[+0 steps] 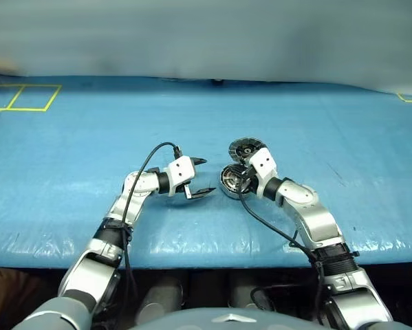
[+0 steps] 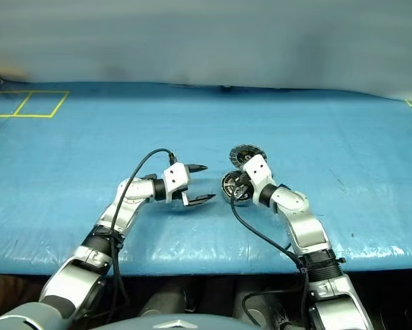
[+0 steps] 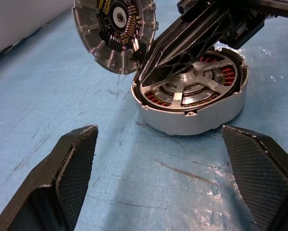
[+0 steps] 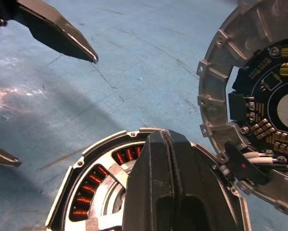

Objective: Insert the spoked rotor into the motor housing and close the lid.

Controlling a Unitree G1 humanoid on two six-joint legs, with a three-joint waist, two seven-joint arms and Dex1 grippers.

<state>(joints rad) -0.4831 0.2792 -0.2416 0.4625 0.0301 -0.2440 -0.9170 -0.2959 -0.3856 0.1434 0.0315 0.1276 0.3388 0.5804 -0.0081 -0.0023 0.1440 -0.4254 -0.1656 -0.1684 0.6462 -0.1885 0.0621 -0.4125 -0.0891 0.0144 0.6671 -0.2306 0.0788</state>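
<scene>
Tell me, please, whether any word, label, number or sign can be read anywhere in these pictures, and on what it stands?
None can be read.
The circuit board inside the lid: tiny markings, too small to read.
The yellow lines on the blue table cover: plain squares, no text.

A blue plastic sheet (image 1: pixel 68 158), slightly glossy and wrinkled, covers the whole work surface; its near edge shows creases and shiny patches, and fine scratches and scuffs mark it in the wrist views. Thin yellow tape lines forming rectangles (image 1: pixel 23 97) lie on the sheet at the far left corner, and another short piece of yellow tape (image 1: pixel 410 98) shows at the far right edge. Beyond the sheet stands a plain pale grey wall (image 1: pixel 206 34).
</scene>
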